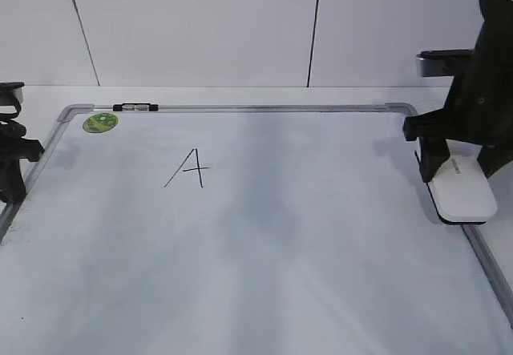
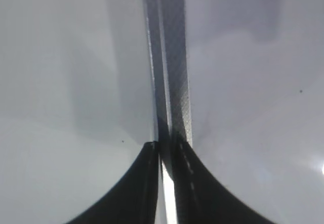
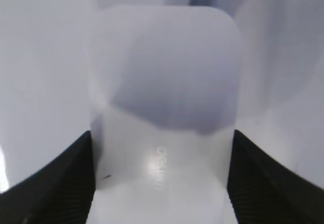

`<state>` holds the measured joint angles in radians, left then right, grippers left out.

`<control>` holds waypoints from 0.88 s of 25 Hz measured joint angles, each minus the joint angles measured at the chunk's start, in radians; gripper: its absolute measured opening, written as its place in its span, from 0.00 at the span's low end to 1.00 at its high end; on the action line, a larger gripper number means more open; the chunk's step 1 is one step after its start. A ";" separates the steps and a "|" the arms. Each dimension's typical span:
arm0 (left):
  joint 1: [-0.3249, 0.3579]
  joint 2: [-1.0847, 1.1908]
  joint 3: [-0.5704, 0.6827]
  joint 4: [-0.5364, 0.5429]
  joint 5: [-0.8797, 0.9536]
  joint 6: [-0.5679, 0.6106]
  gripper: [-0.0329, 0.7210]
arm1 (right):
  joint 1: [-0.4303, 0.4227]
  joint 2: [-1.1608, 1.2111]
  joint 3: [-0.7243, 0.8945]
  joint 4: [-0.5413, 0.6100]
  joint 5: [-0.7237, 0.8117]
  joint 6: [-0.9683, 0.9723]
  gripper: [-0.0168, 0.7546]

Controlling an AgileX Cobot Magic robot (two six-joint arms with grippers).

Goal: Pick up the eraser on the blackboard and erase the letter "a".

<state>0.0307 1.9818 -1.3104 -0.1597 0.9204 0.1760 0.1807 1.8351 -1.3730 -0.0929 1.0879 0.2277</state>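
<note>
The blackboard (image 1: 280, 243) is a white dry-erase board with a silver frame, lying flat. The only mark on it is an angular black capital "A" (image 1: 186, 169); no lowercase cursive "a" is in view. The eraser (image 1: 462, 190), a white oblong block with a dark underside, is at the board's right edge. My right gripper (image 1: 446, 167) is shut on the eraser (image 3: 162, 82), and its jaws (image 3: 162, 148) press both long sides near the grey lettering. My left gripper (image 1: 11, 185) is shut on the board's left frame (image 2: 172, 72), with its jaws (image 2: 163, 145) nearly together.
A small round green magnet (image 1: 100, 122) sits in the board's far left corner. A black marker (image 1: 135, 108) lies along the top frame. A white panelled wall stands behind the board. The right frame rail (image 1: 490, 259) runs towards the front.
</note>
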 joint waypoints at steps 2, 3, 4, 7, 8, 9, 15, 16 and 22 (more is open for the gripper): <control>0.000 0.000 0.000 0.000 0.000 0.000 0.14 | -0.022 0.006 0.001 0.023 -0.008 -0.022 0.76; 0.000 0.000 0.000 0.000 0.000 0.000 0.14 | -0.026 0.009 0.001 0.036 -0.014 -0.032 0.76; 0.000 0.000 0.000 0.000 0.000 0.000 0.14 | -0.026 0.010 0.001 0.046 -0.018 -0.039 0.76; 0.000 0.000 0.000 0.000 -0.002 0.000 0.14 | -0.026 0.017 0.001 0.065 -0.032 -0.048 0.76; 0.000 0.000 0.000 0.000 -0.002 0.000 0.14 | -0.026 0.022 0.001 0.068 -0.035 -0.049 0.76; 0.000 0.000 0.000 0.000 -0.002 0.000 0.14 | -0.026 0.027 0.001 0.068 -0.036 -0.049 0.76; 0.000 0.000 0.000 -0.002 -0.002 0.000 0.14 | -0.026 0.073 0.001 0.066 -0.051 -0.053 0.76; 0.000 0.000 0.000 -0.002 -0.002 0.000 0.14 | -0.026 0.077 0.001 0.065 -0.055 -0.053 0.76; 0.000 0.000 0.000 -0.002 -0.002 0.000 0.14 | -0.026 0.081 0.001 0.045 -0.057 -0.055 0.76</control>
<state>0.0307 1.9818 -1.3104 -0.1614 0.9186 0.1760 0.1547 1.9159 -1.3723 -0.0480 1.0309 0.1723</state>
